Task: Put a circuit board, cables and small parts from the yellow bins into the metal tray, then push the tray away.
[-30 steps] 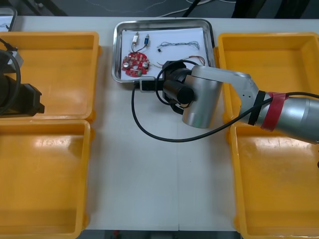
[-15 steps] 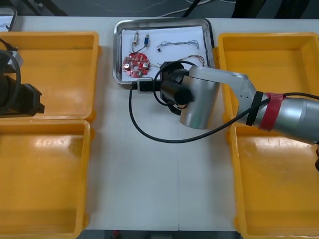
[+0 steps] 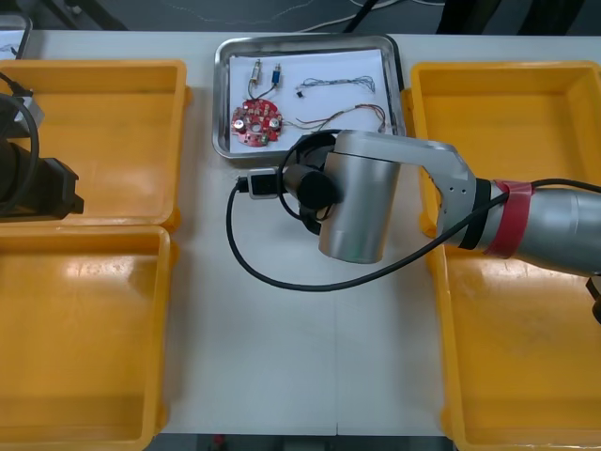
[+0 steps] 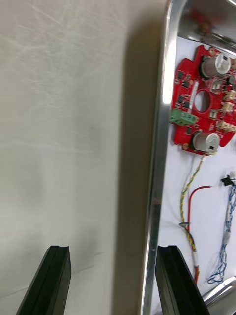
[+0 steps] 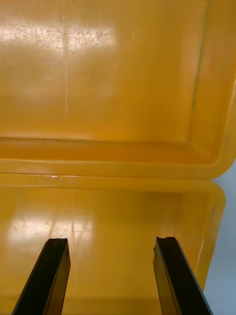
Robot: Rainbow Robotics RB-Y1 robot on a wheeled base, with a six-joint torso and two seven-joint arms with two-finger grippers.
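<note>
The metal tray (image 3: 387, 56) lies at the far middle of the table. Its white inside holds a round red circuit board (image 3: 256, 123), two small metal parts (image 3: 266, 71), a blue and white cable (image 3: 338, 85) and a red and yellow cable (image 3: 340, 119). My right arm (image 3: 355, 197) hangs over the table just before the tray's near edge. In the right wrist view my right gripper (image 4: 114, 251) is open. The tray's rim (image 4: 160, 147) runs between its fingers, and the circuit board (image 4: 201, 98) lies beyond them. My left gripper (image 5: 111, 241) is open over a yellow bin (image 5: 118, 88).
Two yellow bins (image 3: 94, 141) (image 3: 80, 338) stand on the left and two (image 3: 507, 113) (image 3: 526, 376) on the right. My left arm (image 3: 28, 178) is parked at the left edge. A black cable (image 3: 272, 272) from my right wrist loops over the middle of the table.
My right arm has drawn back from the tray's near edge, toward me and a little left. The tray and the left arm have not moved.
</note>
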